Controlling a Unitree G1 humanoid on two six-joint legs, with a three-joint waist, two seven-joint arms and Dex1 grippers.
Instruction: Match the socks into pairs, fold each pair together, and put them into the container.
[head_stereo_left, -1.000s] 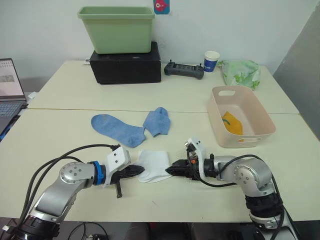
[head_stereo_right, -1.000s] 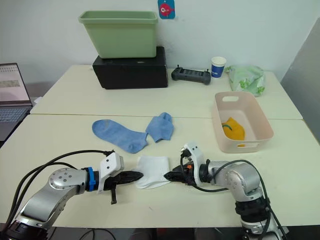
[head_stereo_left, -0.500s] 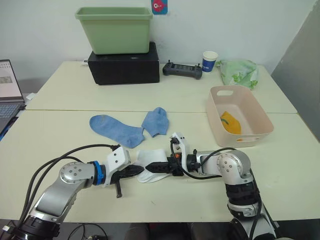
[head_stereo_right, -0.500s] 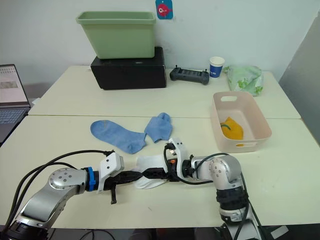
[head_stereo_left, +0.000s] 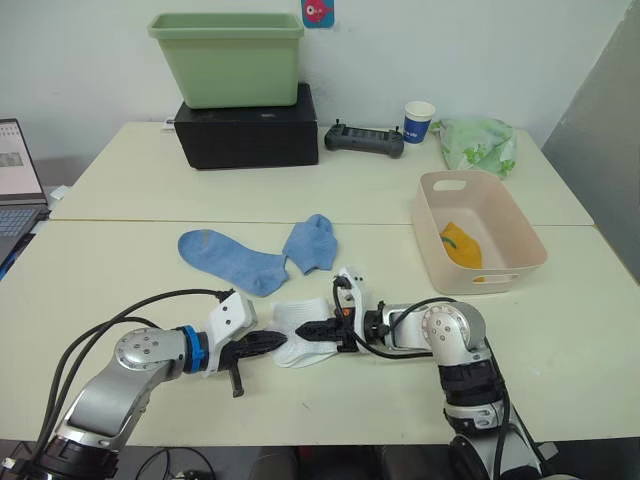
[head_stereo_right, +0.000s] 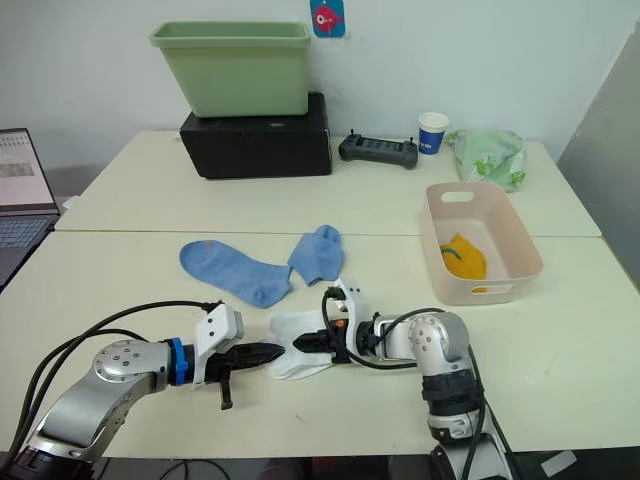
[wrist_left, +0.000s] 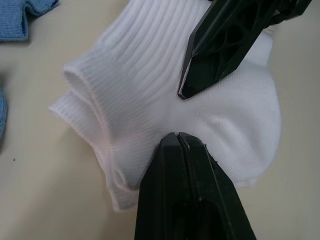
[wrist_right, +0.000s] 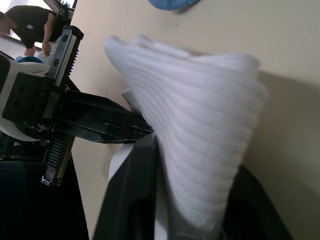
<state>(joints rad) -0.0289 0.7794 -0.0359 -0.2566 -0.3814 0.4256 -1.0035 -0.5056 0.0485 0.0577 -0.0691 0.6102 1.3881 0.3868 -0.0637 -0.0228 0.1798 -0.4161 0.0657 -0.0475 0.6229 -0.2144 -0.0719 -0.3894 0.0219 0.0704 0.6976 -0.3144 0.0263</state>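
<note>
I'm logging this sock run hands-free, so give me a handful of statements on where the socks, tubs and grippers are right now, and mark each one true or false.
1. Both grippers meet at the white socks. True.
2. The pink container holds blue socks. False: a mustard-yellow sock lies in it.
3. Two blue socks lie on the table, outside the container. True.
4. The green tub sits on the table surface. False: it stands on a black box.
5. The left gripper is wide open. False: the left wrist view shows it shut.

Two blue socks, one tub
</note>
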